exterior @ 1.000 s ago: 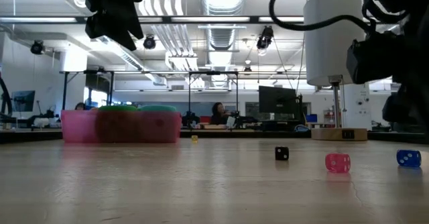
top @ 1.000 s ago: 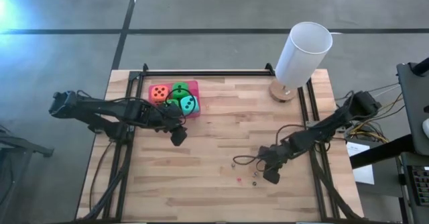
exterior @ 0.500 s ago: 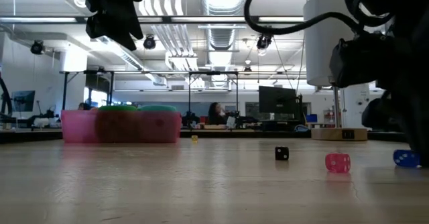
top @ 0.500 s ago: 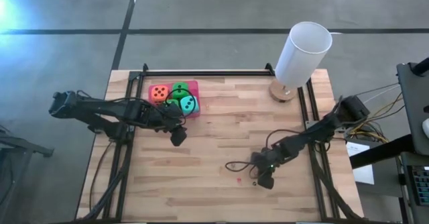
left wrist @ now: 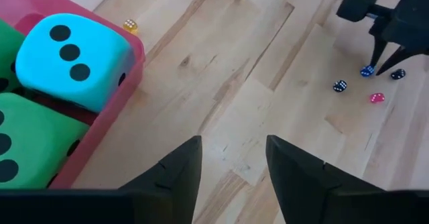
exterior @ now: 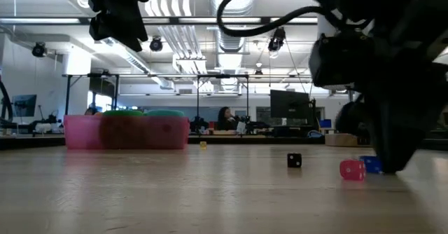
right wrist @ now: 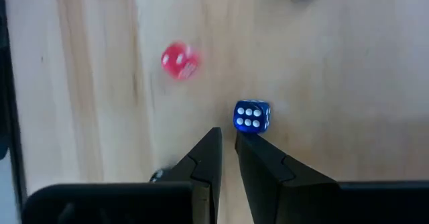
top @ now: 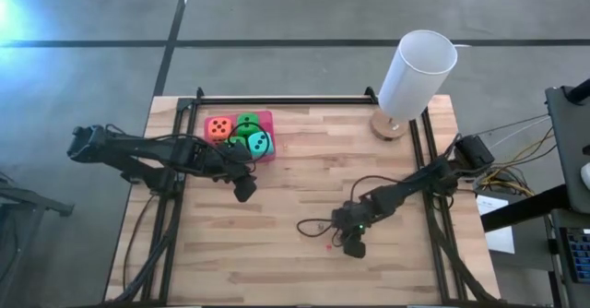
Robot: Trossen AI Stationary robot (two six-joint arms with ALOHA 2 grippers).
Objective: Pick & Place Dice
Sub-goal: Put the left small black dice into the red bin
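the four big soft dice are sitting in the pink tray same as before, left gripper hovering nearby half open and empty, while the right gripper, nearly shut and empty, has slid over to the tiny blue die.

Orange die, two green dice, teal die showing three black pips, packed touching in a pink tray, far-left table area.
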